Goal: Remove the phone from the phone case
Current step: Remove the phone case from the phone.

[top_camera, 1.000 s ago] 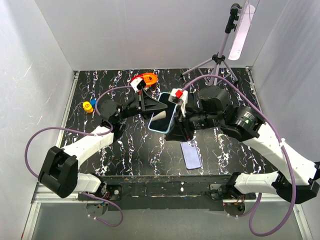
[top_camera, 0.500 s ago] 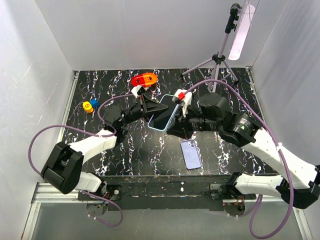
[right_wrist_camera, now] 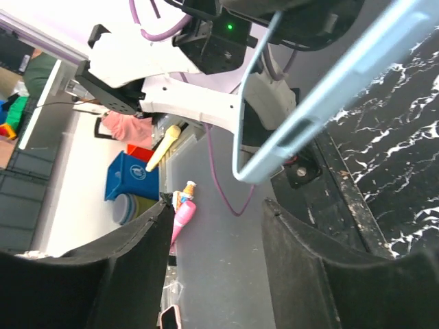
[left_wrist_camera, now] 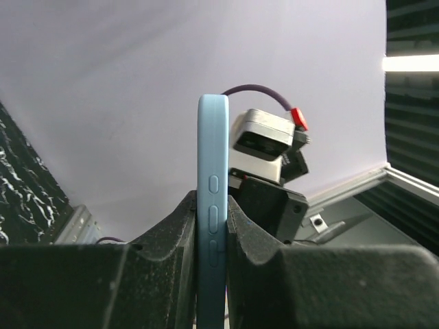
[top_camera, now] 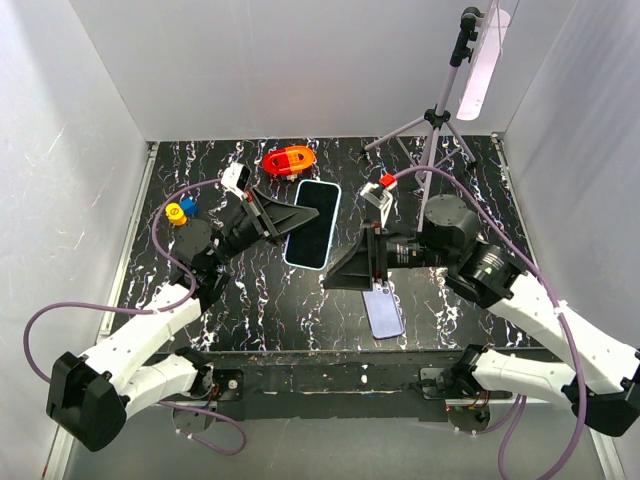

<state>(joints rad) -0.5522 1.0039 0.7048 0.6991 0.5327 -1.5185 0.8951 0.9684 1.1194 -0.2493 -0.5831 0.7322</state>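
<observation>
L wrist: phone case (left_wrist_camera: pixel 212 205) btm cut off by edge; R wrist: far end too

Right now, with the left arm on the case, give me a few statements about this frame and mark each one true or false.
1. The left gripper clamps the light-blue phone case by its edge. True.
2. The right gripper is shut on the case. False: it is open, with nothing between its fingers.
3. A purple phone lies flat on the table. True.
4. The red-orange object is held by the right arm. False: it lies on the table's far side, beyond the case.
</observation>
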